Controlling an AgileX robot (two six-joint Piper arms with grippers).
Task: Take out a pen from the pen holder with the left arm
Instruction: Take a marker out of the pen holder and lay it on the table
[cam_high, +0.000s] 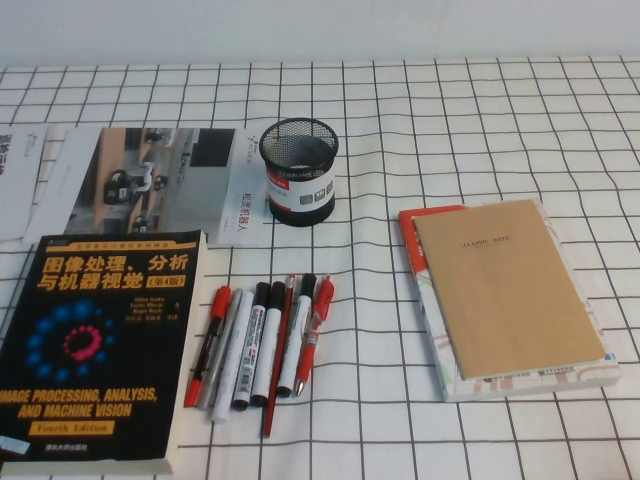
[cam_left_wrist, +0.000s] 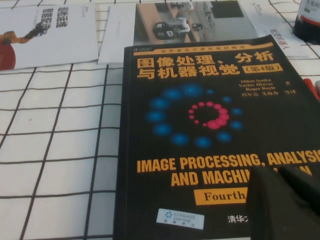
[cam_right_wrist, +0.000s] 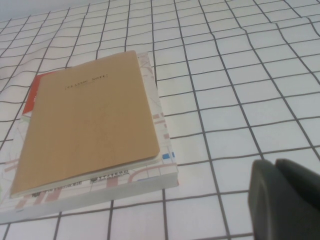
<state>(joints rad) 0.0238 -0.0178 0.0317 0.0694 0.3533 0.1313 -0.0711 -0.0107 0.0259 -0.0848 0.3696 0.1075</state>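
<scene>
A black mesh pen holder stands upright at the middle back of the table, and no pen sticks out above its rim. Several pens and markers, red, black and white, lie side by side on the cloth in front of it. Neither arm shows in the high view. In the left wrist view my left gripper hangs shut and empty over the lower part of a black textbook. The holder's base shows at the far corner of that view. In the right wrist view my right gripper is shut and empty over bare cloth.
The black textbook lies at the front left, beside the pens. Leaflets lie behind it. A tan notebook on a thick book lies on the right. A checked white cloth covers the table.
</scene>
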